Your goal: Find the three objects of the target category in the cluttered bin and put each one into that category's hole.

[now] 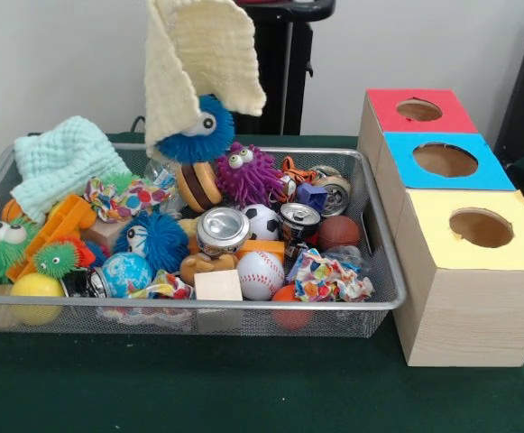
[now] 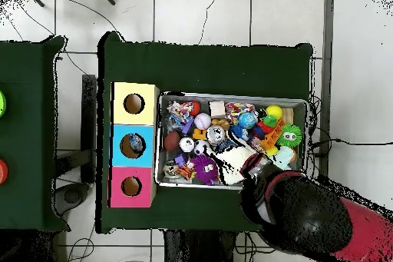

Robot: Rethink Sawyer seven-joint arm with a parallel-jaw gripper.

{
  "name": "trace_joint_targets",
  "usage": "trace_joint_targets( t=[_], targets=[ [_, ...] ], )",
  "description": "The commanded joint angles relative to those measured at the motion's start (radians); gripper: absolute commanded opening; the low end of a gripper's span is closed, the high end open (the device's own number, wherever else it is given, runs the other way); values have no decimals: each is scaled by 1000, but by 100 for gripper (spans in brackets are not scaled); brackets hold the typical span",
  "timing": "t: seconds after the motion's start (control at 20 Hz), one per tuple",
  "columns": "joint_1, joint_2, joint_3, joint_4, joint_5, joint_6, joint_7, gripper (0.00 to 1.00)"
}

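Gripper out of my sight above, a cream cloth [image 1: 198, 63] hangs lifted over the bin [image 1: 383, 302], blue fuzzy ball [image 1: 198, 131] dangling beneath; seemingly still searching, next clearing it aside.

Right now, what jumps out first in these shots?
A pale yellow cloth hangs lifted above the wire bin, with a blue fuzzy googly-eyed toy dangling at its lower edge. To the side stand three wooden boxes with holes, topped red, blue and yellow.
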Motion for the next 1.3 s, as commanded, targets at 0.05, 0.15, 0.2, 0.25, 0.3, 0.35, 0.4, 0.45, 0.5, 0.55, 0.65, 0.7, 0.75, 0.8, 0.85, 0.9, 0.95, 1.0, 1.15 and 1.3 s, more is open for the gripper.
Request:
trace_joint_targets(
  t=[0.05,0.15,0.2,0.25,0.3,0.35,0.4,0.45,0.5,0.55,0.65,0.7,0.75,0.8,0.85,0.9,0.95,1.0,1.15,1.3],
  targets=[
    [-64,4,89,-41,11,122,-314,0],
    [-75,11,100,-56,6,134,-317,0],
    [-80,11,104,-54,4,131,-318,0],
    [-85,13,109,-56,0,131,-320,0],
    [-90,16,113,-57,-3,129,-320,0],
    [-96,18,119,-57,-8,127,-322,0],
    [-102,21,124,-54,-9,120,-323,0],
    [-109,25,129,-52,-11,117,-325,0],
    [-116,30,135,-54,-13,116,-328,0],
    [-123,29,141,-54,-13,117,-330,0],
    [-134,31,152,-55,-18,117,-331,0],
    [-140,33,159,-53,-20,114,-331,0],
    [-145,34,164,-51,-22,111,-331,0],
    [-150,37,169,-51,-24,109,-331,0],
    [-156,40,174,-51,-27,106,-332,0],
    [-161,38,179,-48,-25,105,-334,0],
    [-166,35,183,-51,-27,111,-336,0],
    [-171,32,187,-53,-29,117,-338,0],
    [-197,55,208,-83,-66,141,-360,0],
    [-227,86,229,-108,-104,146,-382,0]
  ],
)
